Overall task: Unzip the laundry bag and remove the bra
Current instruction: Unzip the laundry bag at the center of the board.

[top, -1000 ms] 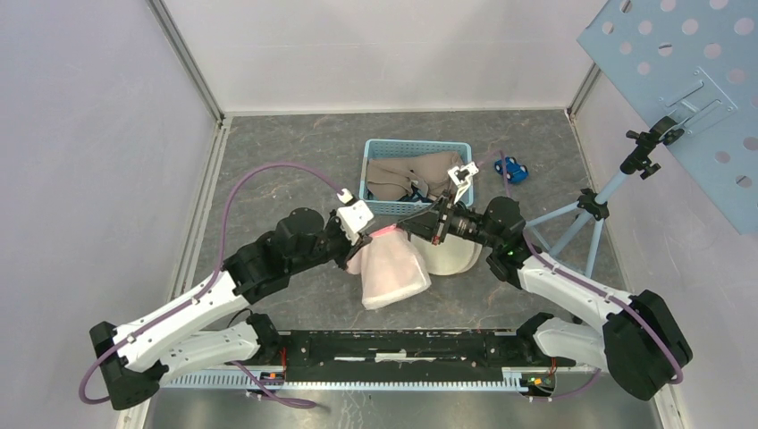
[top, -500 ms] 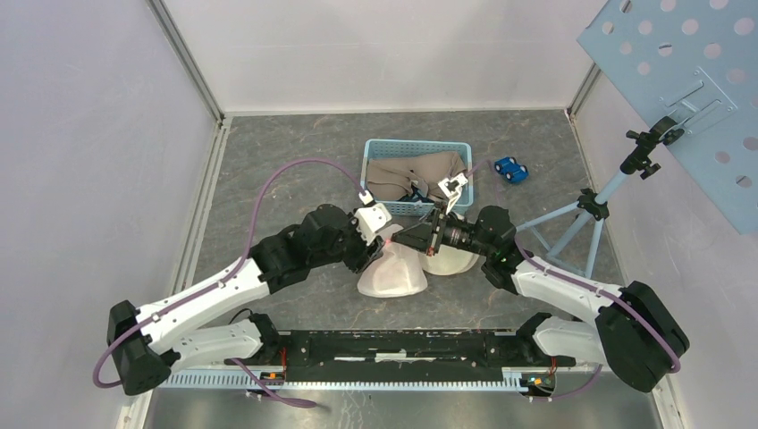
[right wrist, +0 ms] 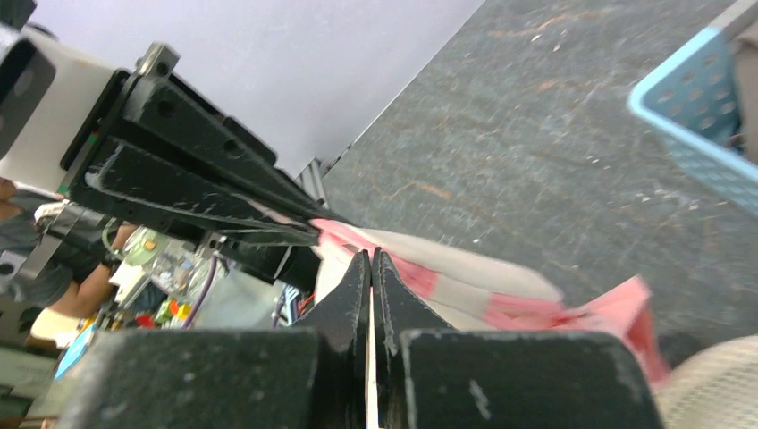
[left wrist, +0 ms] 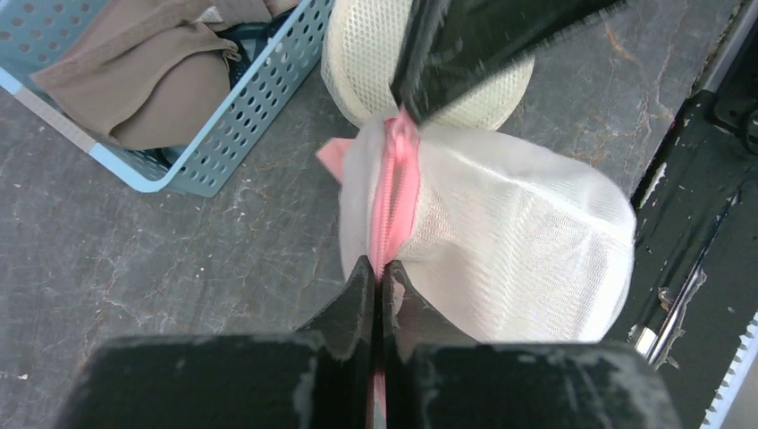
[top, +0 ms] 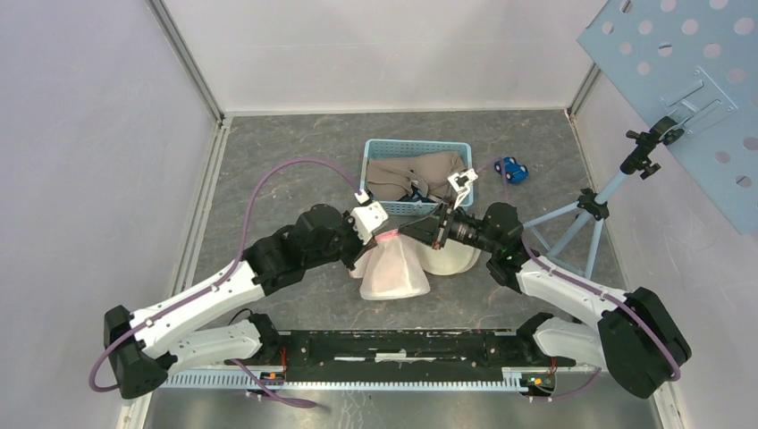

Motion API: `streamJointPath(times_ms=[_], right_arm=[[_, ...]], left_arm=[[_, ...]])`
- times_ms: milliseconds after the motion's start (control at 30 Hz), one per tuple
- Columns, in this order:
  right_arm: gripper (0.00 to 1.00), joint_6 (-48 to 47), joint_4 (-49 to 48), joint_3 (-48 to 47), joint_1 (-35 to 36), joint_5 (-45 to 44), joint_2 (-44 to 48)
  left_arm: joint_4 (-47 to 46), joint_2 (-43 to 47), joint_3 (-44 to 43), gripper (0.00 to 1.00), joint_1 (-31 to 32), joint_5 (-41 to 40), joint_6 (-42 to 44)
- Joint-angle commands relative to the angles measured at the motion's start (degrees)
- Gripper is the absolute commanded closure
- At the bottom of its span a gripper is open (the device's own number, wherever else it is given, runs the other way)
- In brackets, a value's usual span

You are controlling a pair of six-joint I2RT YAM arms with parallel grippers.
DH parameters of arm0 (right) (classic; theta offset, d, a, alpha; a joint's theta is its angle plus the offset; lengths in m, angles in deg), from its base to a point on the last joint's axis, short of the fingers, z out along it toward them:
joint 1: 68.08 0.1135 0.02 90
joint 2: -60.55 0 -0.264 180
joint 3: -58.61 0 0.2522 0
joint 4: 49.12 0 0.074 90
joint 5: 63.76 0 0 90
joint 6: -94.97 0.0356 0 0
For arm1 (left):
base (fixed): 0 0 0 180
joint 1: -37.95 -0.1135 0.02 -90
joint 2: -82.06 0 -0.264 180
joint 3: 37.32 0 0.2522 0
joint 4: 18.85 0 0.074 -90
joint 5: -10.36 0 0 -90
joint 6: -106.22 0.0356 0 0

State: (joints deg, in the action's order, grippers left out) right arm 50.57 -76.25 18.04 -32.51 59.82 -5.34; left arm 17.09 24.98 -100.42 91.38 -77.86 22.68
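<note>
The white mesh laundry bag [top: 393, 273] [left wrist: 509, 241] hangs lifted between both grippers in the middle of the floor. Its pink zipper [left wrist: 398, 179] [right wrist: 527, 308] runs along the top edge, stretched between them. My left gripper [top: 379, 238] [left wrist: 376, 266] is shut on the near end of the zipper. From the right, my right gripper [top: 404, 234] [right wrist: 371, 256] is shut on the zipper's other end, its black fingers [left wrist: 483, 36] pointing at the left ones. The two sets of tips almost meet. The bra is hidden.
A cream mesh dome [top: 451, 259] [left wrist: 357, 54] lies on the floor just right of the bag. Behind stands a blue basket [top: 375, 147] [left wrist: 241, 107] of beige garments. At the back right are a blue toy car [top: 511, 168] and a tripod [top: 572, 223].
My left arm moved down a little. Its jaws opened and shut again on the zipper. The bag sank a little between the grippers.
</note>
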Motion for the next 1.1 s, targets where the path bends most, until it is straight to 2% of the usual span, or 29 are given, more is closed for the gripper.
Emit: streamJointPath(times_ms=[0, 133, 300, 433, 600, 767, 933, 1067], right_arm=[[1.00, -2.24, 1.07, -0.75, -4.00, 0.38, 2.39], [1.00, -3.47, 2.87, -1.32, -5.25, 0.44, 2.19], [1.00, 0.75, -2.59, -0.11, -5.09, 2.22, 0.38], [1.00, 0.85, -2.83, -0.85, -3.90, 2.39, 0.05], [1.00, 0.03, -1.69, -4.64, -3.59, 2.21, -1.61], [1.00, -3.60, 3.04, -11.26, -4.76, 1.56, -3.66], [1.00, 0.44, -1.94, -10.98, -4.54, 2.36, -7.71], [1.00, 2.29, -5.65, -15.04, -0.28, 1.96, -13.60]], left_arm=[[-1.06, 4.38, 1.29, 0.98, -0.08, -1.64, 2.02], [0.38, 5.60, 2.38, 0.98, -0.10, -1.58, 2.14], [-0.82, 4.76, 2.21, 0.98, -0.07, 0.40, 0.97], [-1.53, 3.08, 0.72, 0.98, -0.12, 1.38, 1.05], [-2.07, 3.54, -0.14, 0.98, -0.08, -1.57, 2.57], [-2.50, 7.58, 1.70, 0.98, -0.23, -7.94, 4.04], [-0.21, 9.27, 2.32, 0.98, -0.37, -9.01, 4.12], [0.00, 9.69, 1.36, 0.98, -0.34, -10.31, 4.80]])
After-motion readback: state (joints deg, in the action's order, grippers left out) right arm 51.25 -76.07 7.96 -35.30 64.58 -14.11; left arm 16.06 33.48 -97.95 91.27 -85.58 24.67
